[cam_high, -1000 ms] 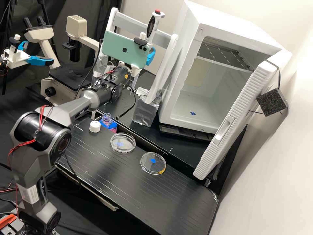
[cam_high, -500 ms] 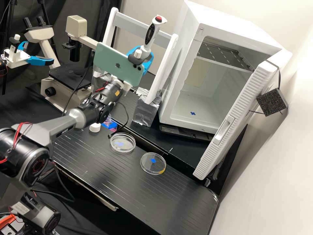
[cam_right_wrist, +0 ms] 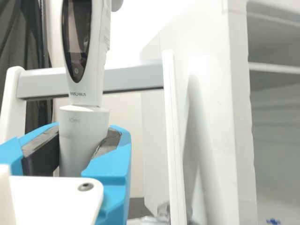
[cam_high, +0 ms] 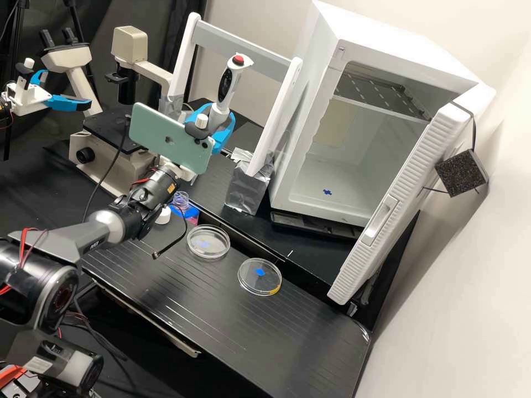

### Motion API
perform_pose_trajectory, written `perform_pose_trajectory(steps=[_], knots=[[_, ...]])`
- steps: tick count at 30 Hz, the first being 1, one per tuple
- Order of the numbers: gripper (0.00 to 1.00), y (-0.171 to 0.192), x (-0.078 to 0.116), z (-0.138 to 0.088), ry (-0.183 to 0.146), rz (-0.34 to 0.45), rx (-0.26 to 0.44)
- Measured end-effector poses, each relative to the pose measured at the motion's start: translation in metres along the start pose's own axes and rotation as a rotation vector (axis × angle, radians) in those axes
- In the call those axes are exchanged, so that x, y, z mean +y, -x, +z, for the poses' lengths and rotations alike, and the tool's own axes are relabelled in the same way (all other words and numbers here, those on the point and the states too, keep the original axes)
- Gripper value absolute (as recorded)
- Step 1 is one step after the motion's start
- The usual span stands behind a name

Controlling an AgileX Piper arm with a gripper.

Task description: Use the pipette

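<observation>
You had the white gripper with 2 bright blue fingers (cam_high: 214,122) closed around the white and pale grey pipette with a dark oval display and a red button (cam_high: 225,83). The pipette was gripped by its tapered grey lower body, under the handle, and held above the black bench (cam_high: 271,337) with the button end uppermost. In the wrist view, your fingers' dark pads (cam_right_wrist: 41,152) stood on opposite sides of that grey body, and the pipette looked close to upright. Behind it, you had the white stand with a grey crossbar (cam_right_wrist: 133,77), its feet wrapped in silver foil. The light green phone (cam_high: 160,135) sat on your arm just beside the gripper. On the bench, you had 2 round, clear dishes apart from each other: the plain transparent dish (cam_high: 208,251), and the transparent dish with yellow at its edge (cam_high: 270,284). Near the first dish were the small clear bottle (cam_high: 181,202) and the short white cap (cam_high: 163,216), which lay close together. The large white incubator (cam_high: 315,83) stood beyond the bench's dishes, its door open.
</observation>
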Motion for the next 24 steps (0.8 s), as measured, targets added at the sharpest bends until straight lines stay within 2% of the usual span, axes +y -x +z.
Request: perform_pose_trajectory(steps=[3, 9, 24], knots=[[0.00, 0.004, -0.005, 0.002, -0.003, -0.011, -0.002], [0.00, 0.008, -0.014, 0.002, 0.022, -0.025, 0.012], [0.00, 0.006, -0.037, 0.014, 0.051, -0.047, -0.023]])
